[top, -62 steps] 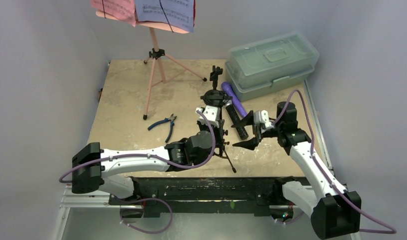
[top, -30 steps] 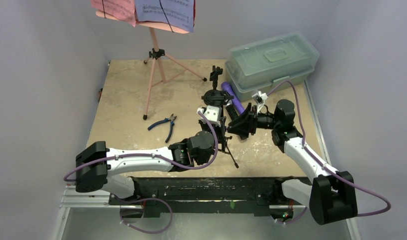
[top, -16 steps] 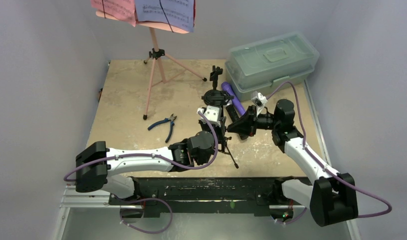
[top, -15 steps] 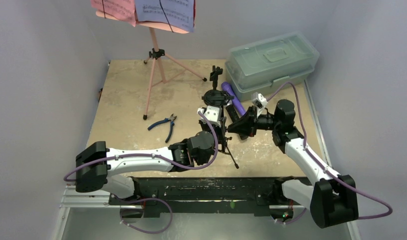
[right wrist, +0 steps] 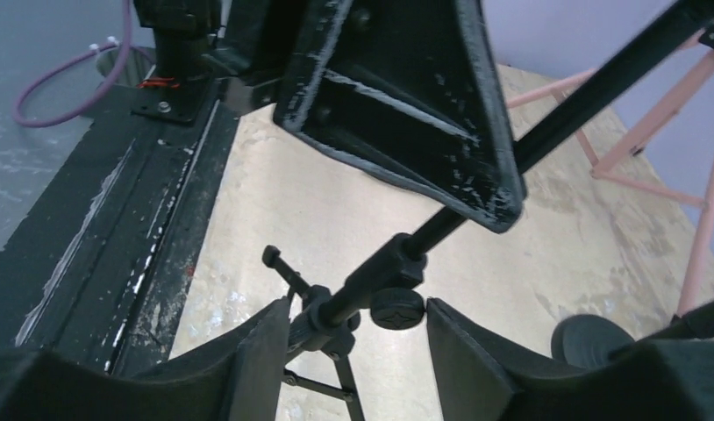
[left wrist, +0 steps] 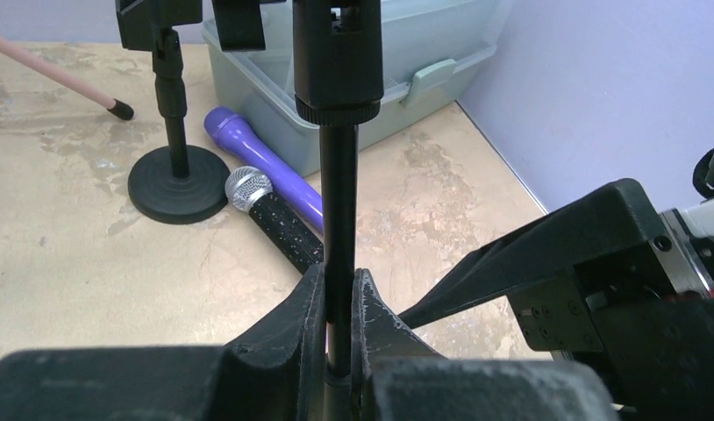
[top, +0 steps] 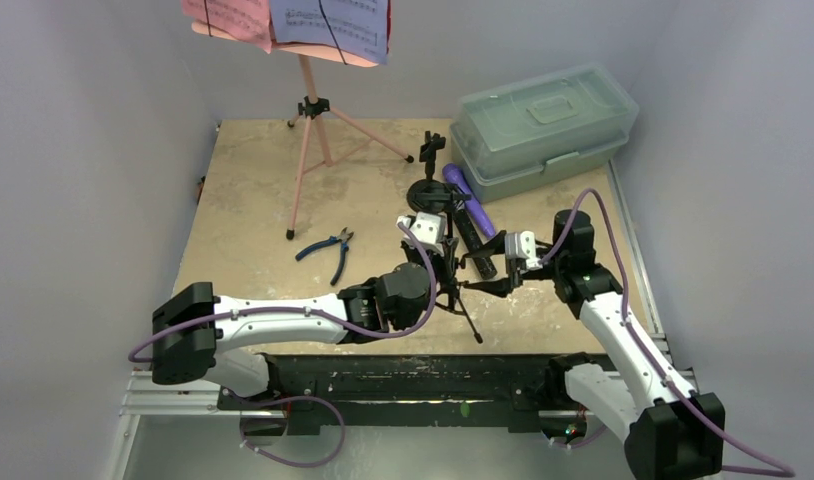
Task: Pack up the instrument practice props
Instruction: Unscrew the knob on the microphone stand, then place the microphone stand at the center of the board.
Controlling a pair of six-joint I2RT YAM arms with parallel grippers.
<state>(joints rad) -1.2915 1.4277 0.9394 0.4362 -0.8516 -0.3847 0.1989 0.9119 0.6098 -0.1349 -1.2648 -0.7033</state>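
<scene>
On the tabletop (top: 253, 200) the pink music rack (top: 308, 110) stands far left, its panel and music sheets (top: 328, 25) cut off by the overhead view's top edge. The left end effector (left wrist: 339, 289) pinches the upright shaft of a black mic support (left wrist: 339, 193), whose legs are mostly hidden. The right end effector (right wrist: 355, 307) is spread either side of its knobbed collar; whether they touch is unclear. The purple mic (left wrist: 266, 162) and black mic (left wrist: 279, 224) lie beyond, their near ends hidden behind the shaft.

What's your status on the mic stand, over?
Left gripper shut on stand pole. Right gripper open, straddling its knob. Purple mic, black mic lying loose; box shut.
</scene>
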